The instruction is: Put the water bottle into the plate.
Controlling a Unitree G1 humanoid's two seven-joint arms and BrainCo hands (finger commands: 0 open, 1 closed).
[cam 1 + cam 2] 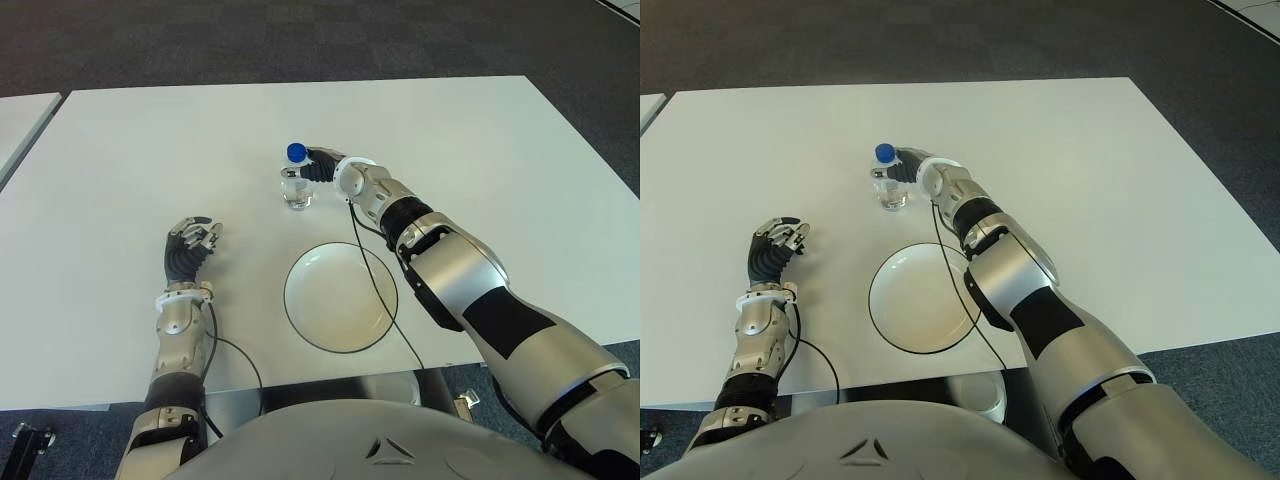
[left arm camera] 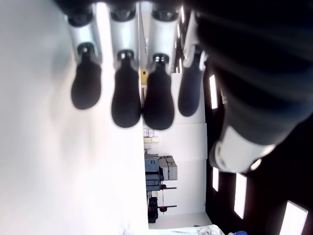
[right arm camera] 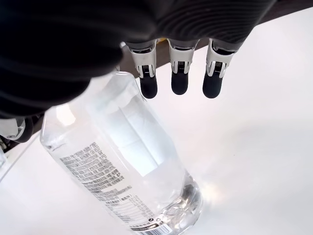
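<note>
Left side: left hand [image 1: 190, 245] shows over the white table [image 1: 120, 150], well apart from the plate and to its left. Fingers curled in side by side in the left wrist view, nothing between them. Idle; cannot tell if it touches the surface.

Centre: water bottle [image 1: 296, 180] stands upright on the table, beyond the plate, blue cap [image 1: 295, 152] on. Clear body, printed label visible in the right wrist view. Plate [image 1: 300, 320] lies near the table's front edge, nothing in it. A thin black cable [image 1: 372, 275] from the right arm crosses the plate's right part.

Right side: right hand [image 1: 322, 167] is reached out to the bottle at its upper part, just under the cap, coming in from the bottle's right. Right wrist view: three fingertips [image 3: 179, 83] hang straight and apart, on the far side of the bottle, not pressed on it; thumb side is dark against the lens and not readable. Fingers not yet closed; bottle sits in the span of the hand rather than clamped.

Step in hand (judgement): reach done, grasp pending. Bottle not lifted, not in plate.

Next move calls for: curl fingers and thumb round the bottle, firm enough that the smooth wall does not slip; lift straight up; carry toward the robot; set down upright inside the rim. Watch the cable.
</note>
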